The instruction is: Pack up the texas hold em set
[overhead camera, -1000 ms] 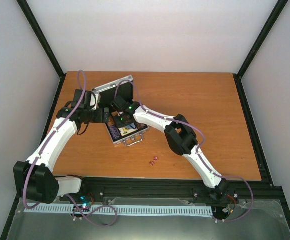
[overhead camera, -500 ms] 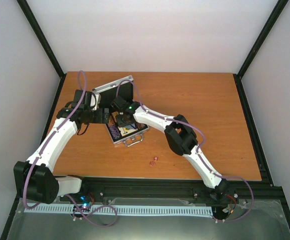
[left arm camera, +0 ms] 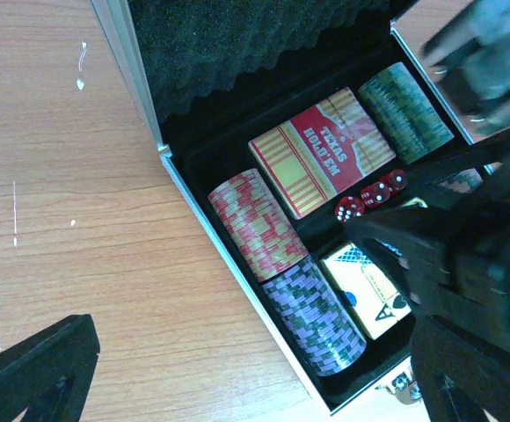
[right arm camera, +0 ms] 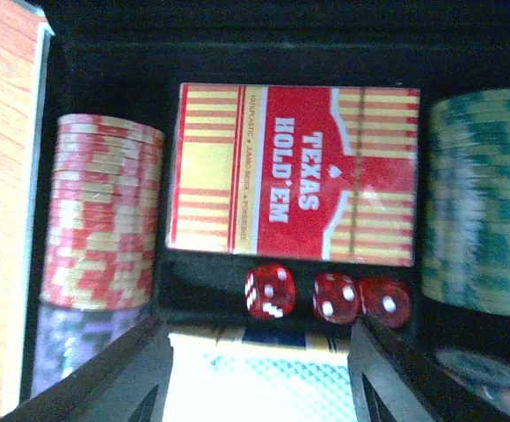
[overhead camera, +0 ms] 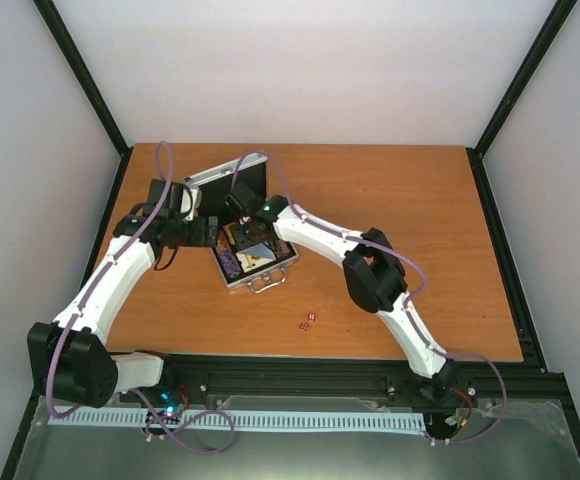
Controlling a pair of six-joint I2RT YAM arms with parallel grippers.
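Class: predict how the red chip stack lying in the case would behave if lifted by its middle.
The red chip stack is visibly separate discs, so it would probably fall apart unless squeezed end to end. Freed chips, round and on edge, might roll. The case wall beside it likely steadies it against nudges.

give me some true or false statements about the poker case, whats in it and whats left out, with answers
1. The briefcase lid stands open. True.
2. Three red dice lie in the case between the red deck and the blue-yellow deck. True.
3. The red deck lies on the table outside the case. False: it lies inside, between the red chip stack and the green chip stack.
4. No dice are on the table. False: two loose dice lie there, in front of the case.
5. The left pincer grips a chip stack. False: it is open and empty beside the case.
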